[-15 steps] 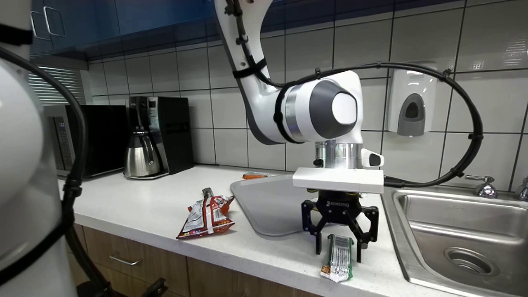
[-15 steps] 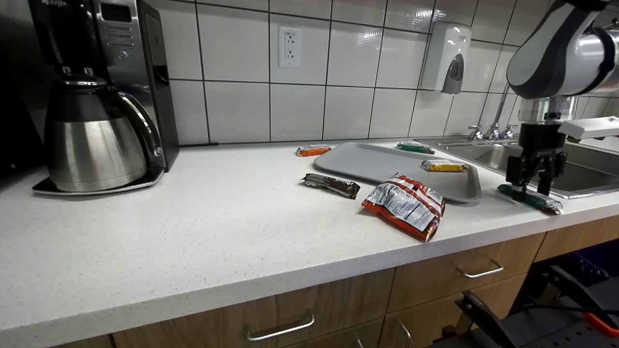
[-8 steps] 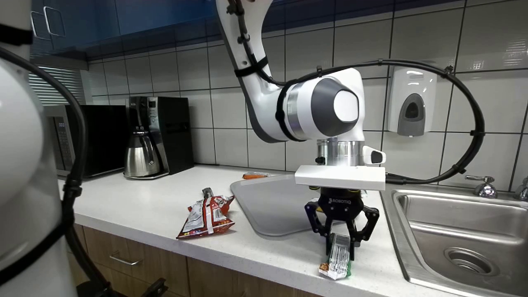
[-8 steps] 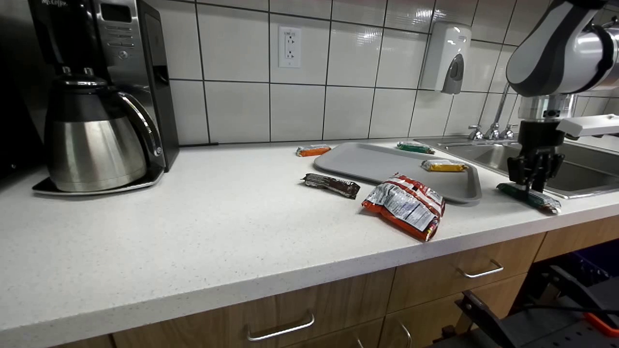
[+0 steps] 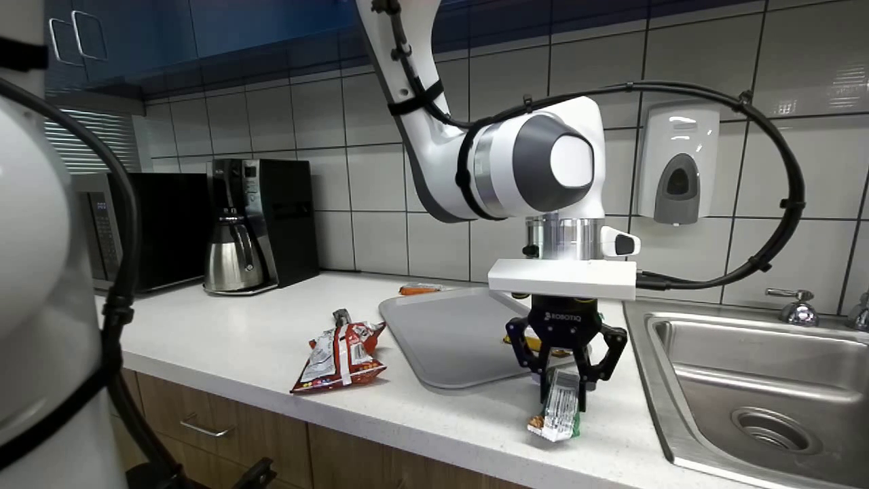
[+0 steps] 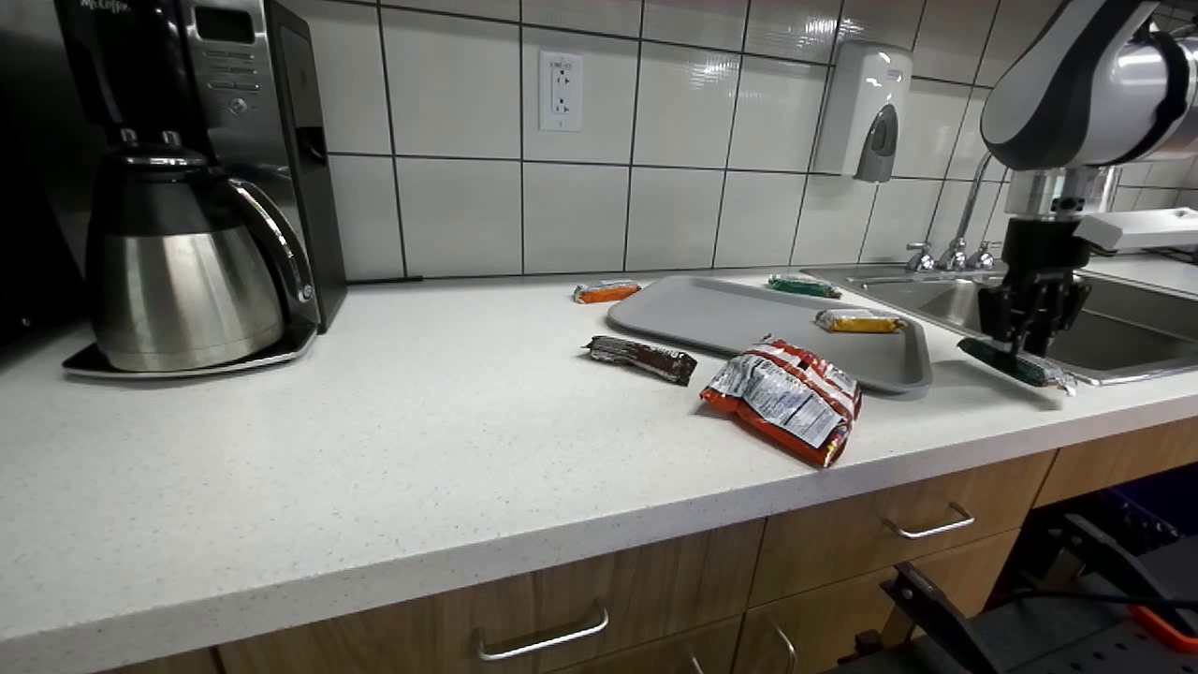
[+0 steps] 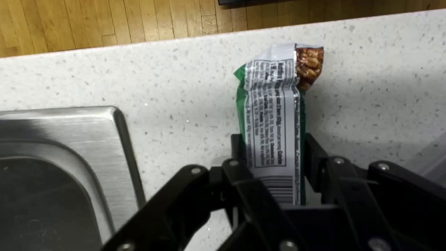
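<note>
My gripper [image 5: 563, 402] is shut on a green and silver wrapped snack bar [image 5: 561, 415], one finger on each long side. In an exterior view the gripper [image 6: 1028, 348] holds the bar [image 6: 1015, 363] slightly above the counter, with a shadow under it. In the wrist view the bar [image 7: 273, 104] lies lengthwise between the fingers [image 7: 315, 164], its printed back facing the camera and its near end partly hidden by the gripper. A grey tray [image 5: 448, 333] is just behind the gripper, with a yellow bar [image 6: 859, 322] on it.
A sink [image 5: 655, 394] lies beside the gripper. A red snack bag [image 6: 791, 398], a brown bar [image 6: 646, 359], an orange bar [image 6: 606, 292] and another green bar [image 6: 803, 286] lie around the tray. A coffee maker [image 5: 285, 217] and microwave [image 5: 170, 231] stand farther along the counter.
The gripper was open around the bar one second ago, then closed on its sides. It has since risen a little, and the bar has come up off the counter with it.
</note>
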`<state>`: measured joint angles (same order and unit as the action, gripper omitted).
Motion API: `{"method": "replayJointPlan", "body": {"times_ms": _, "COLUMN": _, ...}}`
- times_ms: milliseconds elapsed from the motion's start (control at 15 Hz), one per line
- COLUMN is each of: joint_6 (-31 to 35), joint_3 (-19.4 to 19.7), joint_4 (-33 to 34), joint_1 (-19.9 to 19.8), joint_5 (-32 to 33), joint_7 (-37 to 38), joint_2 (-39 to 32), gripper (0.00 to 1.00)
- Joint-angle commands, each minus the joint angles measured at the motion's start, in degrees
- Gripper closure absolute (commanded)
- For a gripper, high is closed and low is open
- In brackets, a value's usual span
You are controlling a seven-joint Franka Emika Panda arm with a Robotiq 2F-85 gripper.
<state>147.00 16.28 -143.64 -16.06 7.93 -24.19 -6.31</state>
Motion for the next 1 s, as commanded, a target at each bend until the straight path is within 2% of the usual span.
{"method": "replayJointPlan", "body": {"times_ms": 0, "joint_6": -3.31, "joint_3": -1.13, "joint_4": 0.19, "joint_1": -0.03, "joint_5": -1.2, "joint_7": -1.0, "joint_2": 4.05, "gripper": 0.82}}
{"method": "replayJointPlan", "body": {"times_ms": 400, "joint_6": -5.94, "joint_3": -3.36, "joint_4": 0.94, "joint_1": 2.78, "joint_5": -2.55, "joint_7": 0.84, "joint_2": 6.1, "gripper": 0.82}}
{"method": "replayJointPlan", "body": {"times_ms": 933, "joint_6": -7.24, "joint_3": -7.28, "joint_4": 3.16, "joint_1": 7.45, "joint_5": -4.48, "joint_7": 3.58, "joint_2": 4.79, "gripper": 0.82}}
